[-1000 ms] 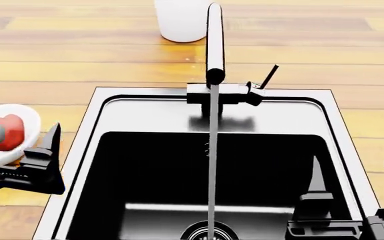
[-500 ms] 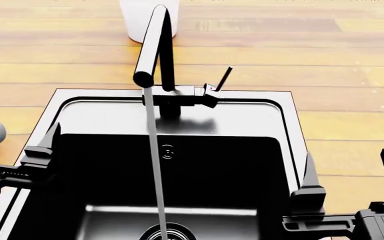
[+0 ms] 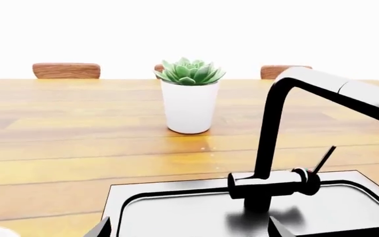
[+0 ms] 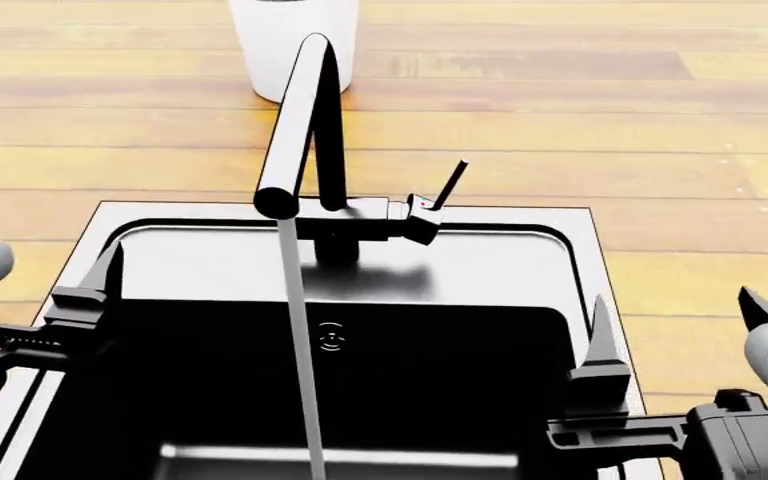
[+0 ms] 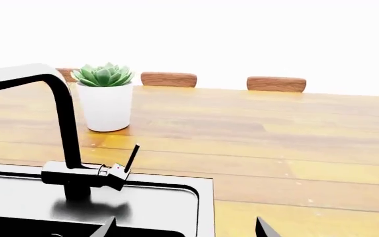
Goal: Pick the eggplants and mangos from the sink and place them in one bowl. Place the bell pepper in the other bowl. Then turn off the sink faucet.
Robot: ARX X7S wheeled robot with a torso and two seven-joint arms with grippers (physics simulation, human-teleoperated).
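The sink (image 4: 531, 250) has black walls and a steel rim. The black sink faucet (image 4: 307, 120) stands at its back edge. Water (image 4: 301, 350) runs from the spout. The thin lever (image 4: 448, 183) is tilted up. My left gripper (image 4: 37, 262) is open and empty over the sink's left rim. My right gripper (image 4: 671, 300) is open and empty over the right rim. The left wrist view shows the faucet (image 3: 268, 148), the lever (image 3: 322, 160) and the open left gripper (image 3: 188, 229). The right wrist view shows the faucet (image 5: 64, 128) and the open right gripper (image 5: 186, 226). The eggplants, mangos and bell pepper are out of view; only the edge of one bowl shows, in the left wrist view.
A white pot (image 4: 291, 40) with a green succulent (image 3: 189, 71) stands on the wooden counter (image 4: 624, 110) behind the faucet. Brown chair backs (image 5: 275, 84) show beyond the counter's far edge. The sink floor is cut off at the bottom of the head view.
The head view has swung right, so the sink and faucet sit further left. The white bowl with a red thing in it has left the view. Both grippers stay open. Water still runs.
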